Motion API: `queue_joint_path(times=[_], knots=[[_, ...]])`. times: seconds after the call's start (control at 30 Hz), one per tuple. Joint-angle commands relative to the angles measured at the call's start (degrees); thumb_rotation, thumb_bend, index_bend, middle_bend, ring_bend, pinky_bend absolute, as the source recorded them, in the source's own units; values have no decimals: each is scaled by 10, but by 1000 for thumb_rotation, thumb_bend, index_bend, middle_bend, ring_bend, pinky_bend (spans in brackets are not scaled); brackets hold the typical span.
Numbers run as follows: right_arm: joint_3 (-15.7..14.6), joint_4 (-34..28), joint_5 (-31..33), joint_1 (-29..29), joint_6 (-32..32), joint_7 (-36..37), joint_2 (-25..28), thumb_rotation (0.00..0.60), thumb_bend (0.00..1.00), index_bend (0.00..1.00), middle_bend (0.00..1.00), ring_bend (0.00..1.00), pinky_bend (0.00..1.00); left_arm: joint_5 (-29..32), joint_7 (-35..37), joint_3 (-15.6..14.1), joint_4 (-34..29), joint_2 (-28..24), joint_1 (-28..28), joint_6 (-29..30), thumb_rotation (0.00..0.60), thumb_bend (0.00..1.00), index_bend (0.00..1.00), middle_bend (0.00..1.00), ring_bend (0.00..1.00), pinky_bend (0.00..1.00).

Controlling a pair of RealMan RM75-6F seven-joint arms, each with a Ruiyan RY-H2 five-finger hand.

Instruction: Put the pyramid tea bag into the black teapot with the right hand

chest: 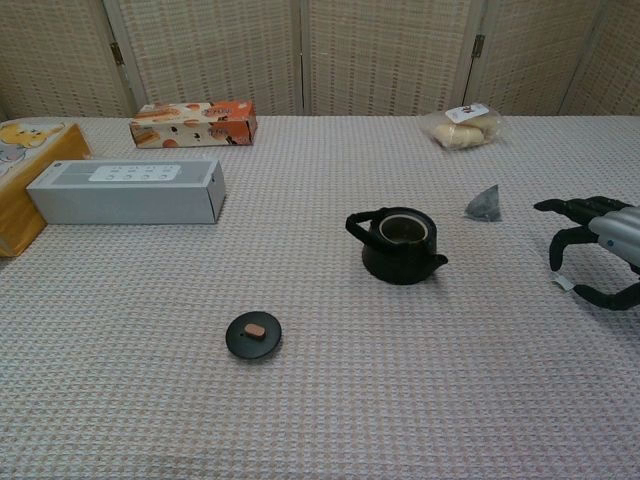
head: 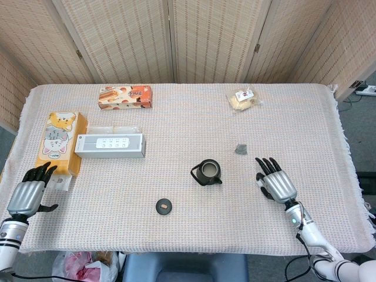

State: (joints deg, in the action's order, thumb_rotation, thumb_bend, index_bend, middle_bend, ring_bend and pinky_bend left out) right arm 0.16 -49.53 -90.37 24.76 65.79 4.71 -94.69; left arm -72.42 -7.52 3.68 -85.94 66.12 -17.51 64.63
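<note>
The teapot (chest: 402, 244) stands mid-table; its lid (chest: 253, 335) lies before it to the left, the tea bag (chest: 484, 203) behind it to the right.

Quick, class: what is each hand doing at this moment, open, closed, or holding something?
Left hand: open, holding nothing.
Right hand: open, fingers spread, holding nothing.
</note>
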Motion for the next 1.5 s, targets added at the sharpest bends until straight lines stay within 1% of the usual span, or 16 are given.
queue_joint_path(times=[0.03,0.3,0.87,0.97,1.13,1.27,1.5], knots=[[-2,-2,0,3,-6,0,3,600,320,405,0,0,0,1,-2,0,0,1,-1,-1,600,140,0,0,0,103],[-7,4,-1,9,-15,0,-1,600,319,392,0,0,0,7,-6,1,5,4,-6,-8,600,140,0,0,0,103],[-15,50,-9,3,11,-17,-32,600,331,392,0,0,0,13,-2,1,10,5,-12,-19,600,140,0,0,0,104],[-14,57,-8,2,14,-17,-37,600,343,406,1,0,0,13,-1,1,11,5,-12,-19,600,140,0,0,0,103],[-12,71,-6,1,19,-20,-46,600,364,476,26,0,0,14,1,1,12,5,-13,-20,600,140,0,0,0,103],[-11,79,-4,2,15,-21,-51,600,371,513,41,0,0,17,1,1,14,6,-14,-22,600,140,0,0,0,103],[-11,84,-4,2,17,-18,-55,600,381,519,47,0,0,18,0,1,14,6,-14,-21,600,140,0,0,0,103]])
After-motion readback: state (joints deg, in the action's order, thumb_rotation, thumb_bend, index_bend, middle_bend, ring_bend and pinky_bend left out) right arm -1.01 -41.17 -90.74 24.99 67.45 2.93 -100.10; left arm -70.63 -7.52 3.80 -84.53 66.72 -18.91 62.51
